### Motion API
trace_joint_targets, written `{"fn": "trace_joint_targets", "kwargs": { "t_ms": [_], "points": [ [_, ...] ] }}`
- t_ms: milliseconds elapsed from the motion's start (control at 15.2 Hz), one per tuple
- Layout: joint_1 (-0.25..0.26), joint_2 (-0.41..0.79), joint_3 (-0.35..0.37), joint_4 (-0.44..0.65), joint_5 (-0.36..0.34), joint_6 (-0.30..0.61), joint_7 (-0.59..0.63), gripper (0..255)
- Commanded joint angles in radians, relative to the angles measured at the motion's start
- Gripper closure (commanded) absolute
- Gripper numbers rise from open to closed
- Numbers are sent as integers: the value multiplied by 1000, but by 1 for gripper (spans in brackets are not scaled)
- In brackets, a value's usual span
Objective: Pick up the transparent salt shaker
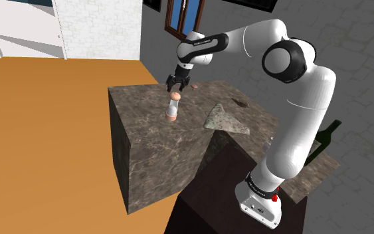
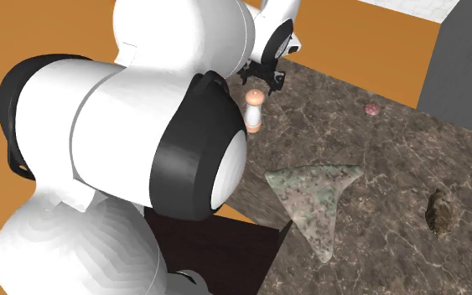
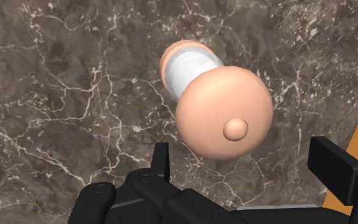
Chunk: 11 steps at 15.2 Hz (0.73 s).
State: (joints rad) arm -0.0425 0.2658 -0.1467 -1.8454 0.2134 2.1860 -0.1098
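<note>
Item 1: salt shaker, with a peach domed cap with a small knob, a peach base and a pale white middle. It stands upright on the bench, near the edge that borders the orange floor. What it contains cannot be told.

Item 2: all-black two-finger tool. It hangs directly over the shaker's cap, released, fingers standing apart on either side of the cap and not touching it.

Item 3: bench, a dark brown marble-veined block.

Item 4: flat triangular slab, mottled grey-green, lying on the bench well apart from the shaker.

Item 5: small pink round object, on the bench beyond the slab.

Item 6: brown lump, on the bench near the slab.

Item 7: dark green bottle, upright behind the arm in the shoulder view; fill not discernible.
</note>
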Motion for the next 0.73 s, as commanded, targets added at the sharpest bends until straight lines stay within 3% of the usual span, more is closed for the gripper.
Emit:
{"fn": "trace_joint_targets", "kwargs": {
  "t_ms": [0,396,462,660],
  "points": [
    [-2,19,1,-2,7,21,-7,0],
    [-3,40,4,-22,16,61,-17,0],
    [-3,39,4,-24,16,62,-18,255],
    [-3,39,5,-24,16,62,-17,255]
  ]
}}
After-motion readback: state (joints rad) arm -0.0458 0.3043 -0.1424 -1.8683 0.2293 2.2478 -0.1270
